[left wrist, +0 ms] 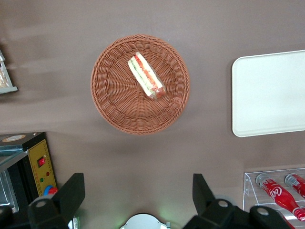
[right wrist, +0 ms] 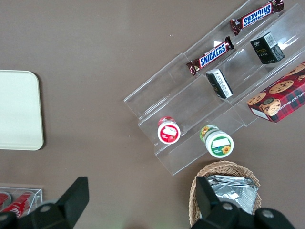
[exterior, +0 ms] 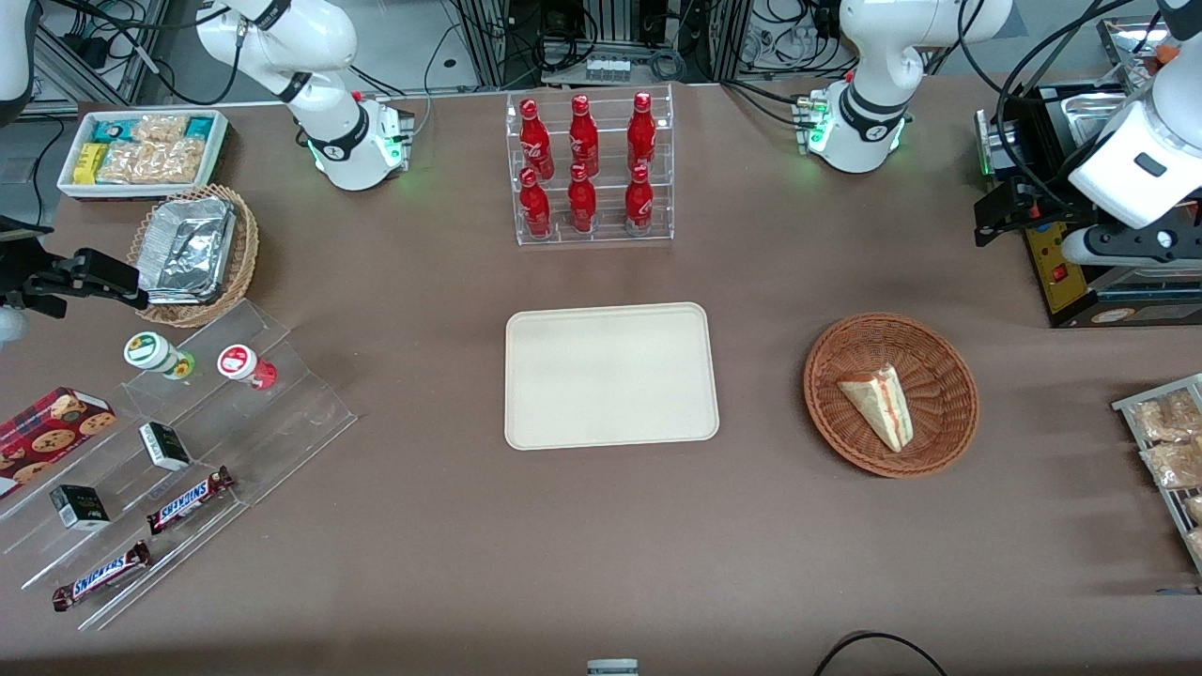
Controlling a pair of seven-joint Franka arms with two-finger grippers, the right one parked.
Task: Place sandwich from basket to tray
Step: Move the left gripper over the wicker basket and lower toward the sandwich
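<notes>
- The sandwich (exterior: 879, 406) (left wrist: 146, 75) lies on its side inside the basket (exterior: 890, 394) (left wrist: 140, 83), its red and cream filling stripe showing along one long edge.
- The basket sits on the brown surface (exterior: 601, 545) toward the working arm's end, well apart from the tray (exterior: 610, 376) (left wrist: 269, 93).
- The tray lies flat near the middle of the surface with nothing on it.
- The gripper (left wrist: 138, 198) hangs high above the surface, farther from the front camera than the basket, touching nothing; its jaws stand wide apart and hold nothing.
- A clear rack of red bottles (exterior: 588, 167) stands farther from the front camera than the tray.
- Toward the parked arm's end are a clear stepped stand with chocolate bars (exterior: 188, 500), and a tan basket holding a foil container (exterior: 192, 252).
</notes>
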